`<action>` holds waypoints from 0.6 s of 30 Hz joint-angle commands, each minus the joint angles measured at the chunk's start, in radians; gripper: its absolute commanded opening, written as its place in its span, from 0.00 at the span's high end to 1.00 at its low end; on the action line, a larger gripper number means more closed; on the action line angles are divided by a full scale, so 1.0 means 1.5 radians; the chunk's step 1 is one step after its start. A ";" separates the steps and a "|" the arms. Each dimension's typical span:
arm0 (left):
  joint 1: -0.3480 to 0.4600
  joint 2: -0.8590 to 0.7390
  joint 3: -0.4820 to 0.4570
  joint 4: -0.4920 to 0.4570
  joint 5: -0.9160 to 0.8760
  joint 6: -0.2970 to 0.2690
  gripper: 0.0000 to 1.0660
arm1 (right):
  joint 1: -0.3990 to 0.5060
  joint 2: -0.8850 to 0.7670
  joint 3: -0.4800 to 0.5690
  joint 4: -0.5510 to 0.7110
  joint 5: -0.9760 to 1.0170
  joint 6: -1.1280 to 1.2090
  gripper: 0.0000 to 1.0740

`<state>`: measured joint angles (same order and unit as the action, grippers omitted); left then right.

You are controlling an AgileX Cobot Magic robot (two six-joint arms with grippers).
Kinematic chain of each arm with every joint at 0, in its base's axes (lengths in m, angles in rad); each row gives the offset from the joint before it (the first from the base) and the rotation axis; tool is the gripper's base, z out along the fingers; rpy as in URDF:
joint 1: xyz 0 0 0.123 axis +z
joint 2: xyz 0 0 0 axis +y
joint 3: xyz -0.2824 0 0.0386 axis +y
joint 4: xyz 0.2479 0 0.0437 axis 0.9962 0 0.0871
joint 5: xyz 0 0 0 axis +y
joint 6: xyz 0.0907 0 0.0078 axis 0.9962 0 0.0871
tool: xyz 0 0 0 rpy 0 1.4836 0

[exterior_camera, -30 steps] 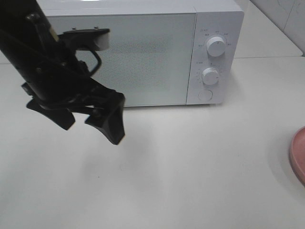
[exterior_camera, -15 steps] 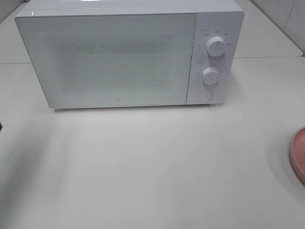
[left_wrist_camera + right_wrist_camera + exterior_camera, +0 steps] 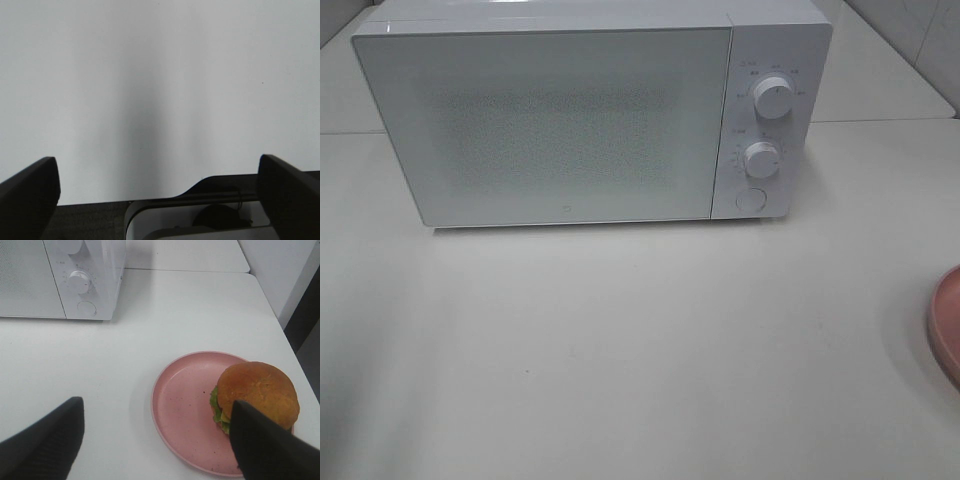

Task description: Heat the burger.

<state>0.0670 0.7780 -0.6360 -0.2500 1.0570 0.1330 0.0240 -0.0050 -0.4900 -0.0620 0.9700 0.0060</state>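
- Exterior high view: the microwave point(image 3: 590, 115) stands at the back of the white table point(image 3: 640, 350) with its door shut; the frosted door hides the inside. Two knobs point(image 3: 773, 98) and a round button point(image 3: 751, 199) sit on its right panel, their markings too small to read. Only a sliver of the pink plate point(image 3: 945, 325) shows, cut off at the right edge. Neither arm nor the burger appears here.
- Left wrist view: the left gripper point(image 3: 157, 187) hangs over bare table, jaws spread wide with nothing between them; only the finger ends show at the picture's edges.
- Right wrist view: the right gripper point(image 3: 155, 435) is spread wide and empty above the plate point(image 3: 182, 407). The burger point(image 3: 257, 395) sits on the plate's side farther from the microwave point(image 3: 65, 277), partly hidden by one finger point(image 3: 267, 447).
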 commanded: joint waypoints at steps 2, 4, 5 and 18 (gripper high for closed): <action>0.002 -0.143 0.069 0.028 -0.003 0.001 0.06 | -0.001 -0.019 0.001 -0.001 -0.005 0.001 0.29; 0.002 -0.169 0.072 0.037 0.004 -0.001 0.06 | -0.001 -0.019 0.001 -0.001 -0.005 0.001 0.29; 0.002 -0.212 0.075 0.041 0.010 -0.002 0.06 | -0.001 -0.019 0.001 -0.001 -0.005 0.001 0.29; 0.002 -0.443 0.078 0.041 0.012 -0.002 0.06 | -0.001 -0.019 0.001 -0.001 -0.005 0.001 0.29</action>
<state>0.0670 0.1500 -0.5220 -0.1910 1.0760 0.1350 0.0240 -0.0050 -0.4900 -0.0620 0.9700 0.0060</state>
